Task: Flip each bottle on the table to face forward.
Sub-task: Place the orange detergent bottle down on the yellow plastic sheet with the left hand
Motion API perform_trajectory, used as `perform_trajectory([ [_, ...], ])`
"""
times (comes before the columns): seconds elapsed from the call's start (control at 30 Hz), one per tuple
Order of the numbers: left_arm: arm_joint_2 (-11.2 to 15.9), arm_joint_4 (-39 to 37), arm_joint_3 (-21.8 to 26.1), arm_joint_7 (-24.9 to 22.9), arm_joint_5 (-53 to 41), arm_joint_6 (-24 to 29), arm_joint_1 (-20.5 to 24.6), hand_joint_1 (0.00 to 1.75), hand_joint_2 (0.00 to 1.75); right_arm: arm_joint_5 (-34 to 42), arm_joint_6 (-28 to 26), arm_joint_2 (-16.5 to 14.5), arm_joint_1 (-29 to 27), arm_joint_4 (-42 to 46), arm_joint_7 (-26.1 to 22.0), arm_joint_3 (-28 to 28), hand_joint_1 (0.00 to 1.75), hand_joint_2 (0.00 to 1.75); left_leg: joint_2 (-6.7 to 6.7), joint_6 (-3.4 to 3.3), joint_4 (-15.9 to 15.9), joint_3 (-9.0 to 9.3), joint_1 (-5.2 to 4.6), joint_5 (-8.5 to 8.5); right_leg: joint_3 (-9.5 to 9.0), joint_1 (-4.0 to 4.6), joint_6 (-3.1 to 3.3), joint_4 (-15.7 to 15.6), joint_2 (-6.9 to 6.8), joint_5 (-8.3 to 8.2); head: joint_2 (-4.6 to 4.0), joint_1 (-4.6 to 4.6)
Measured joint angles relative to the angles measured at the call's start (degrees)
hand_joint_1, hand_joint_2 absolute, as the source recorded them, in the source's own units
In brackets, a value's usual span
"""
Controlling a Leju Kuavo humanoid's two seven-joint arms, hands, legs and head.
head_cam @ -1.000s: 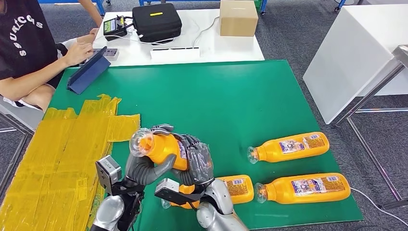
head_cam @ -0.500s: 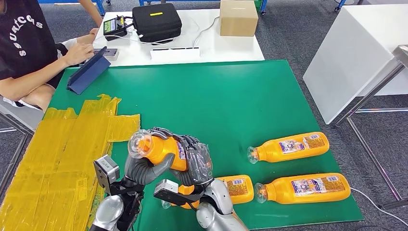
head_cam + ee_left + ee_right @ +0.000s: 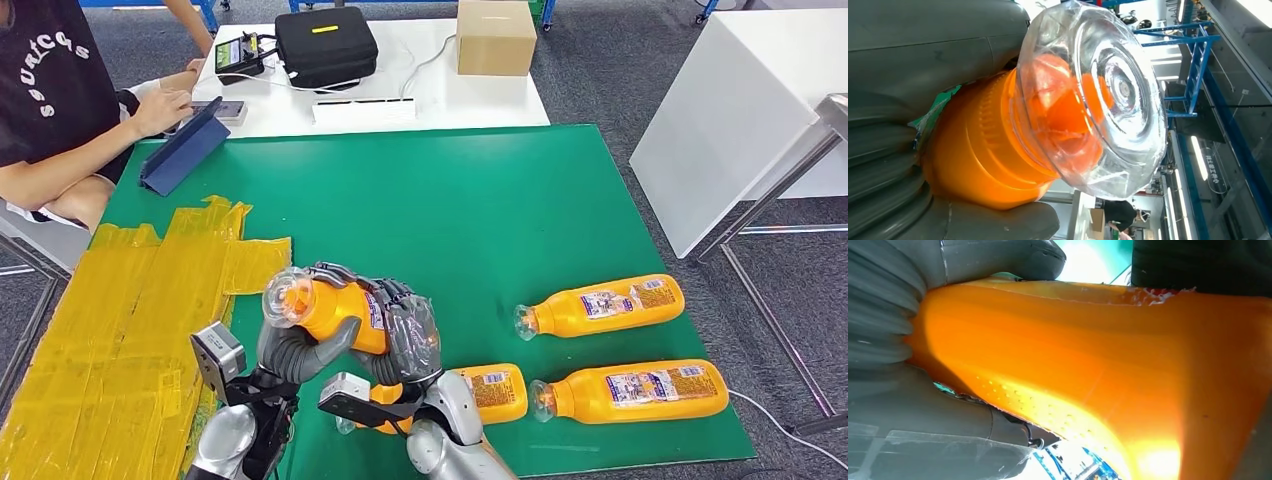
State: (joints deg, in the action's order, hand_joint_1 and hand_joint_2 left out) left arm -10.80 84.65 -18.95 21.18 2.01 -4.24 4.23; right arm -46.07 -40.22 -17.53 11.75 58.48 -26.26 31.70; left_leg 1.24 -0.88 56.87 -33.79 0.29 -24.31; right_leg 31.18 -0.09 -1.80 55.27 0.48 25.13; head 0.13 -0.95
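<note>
In the head view, both hands grip 1 orange bottle [image 3: 335,310] above the near edge of the green table [image 3: 480,210]: the left hand [image 3: 300,345] near its clear cap, the right hand [image 3: 410,340] around its body. 3 more bottles lie on their sides to the right: 1 far [image 3: 605,303], 1 near [image 3: 635,390], and 1 partly hidden by the right arm [image 3: 495,390]. Labels show upward on those, so the work looks mostly unfinished.

The left wrist view shows the clear cap [image 3: 1098,95] past the thumb.

The right wrist view shows fingers wrapped around the orange body.
</note>
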Motion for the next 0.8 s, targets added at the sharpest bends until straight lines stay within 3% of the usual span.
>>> perform_trajectory([
  [0.07,0.00,0.00,0.01,0.05,0.02,0.00,0.01,0.08,1.75,-0.12,0.00,0.00,0.00,0.04,-0.12,0.04,1.75,1.75,0.00,0.00,0.00,0.00,0.00,0.00,0.00,0.00,0.00,0.00,0.00,0.00,0.00,0.01],
  [0.1,0.00,0.00,0.01,0.07,0.03,0.00,0.03,0.00,1.75,-0.35,0.00,0.00,0.00,0.09,-0.18,0.09,1.75,1.75,0.00,0.00,0.00,0.00,0.00,0.00,0.00,0.00,0.00,0.00,0.00,0.00,0.00,0.00],
  [0.8,0.01,-0.86,0.52,0.08,0.29,0.69,0.03,0.00,1.75,-1.16,0.00,-0.05,0.40,-1.16,-1.17,1.64,1.75,1.75,0.00,0.00,0.00,-0.01,0.00,0.00,0.01,0.00,0.00,0.00,0.00,0.00,0.00,-0.01],
])
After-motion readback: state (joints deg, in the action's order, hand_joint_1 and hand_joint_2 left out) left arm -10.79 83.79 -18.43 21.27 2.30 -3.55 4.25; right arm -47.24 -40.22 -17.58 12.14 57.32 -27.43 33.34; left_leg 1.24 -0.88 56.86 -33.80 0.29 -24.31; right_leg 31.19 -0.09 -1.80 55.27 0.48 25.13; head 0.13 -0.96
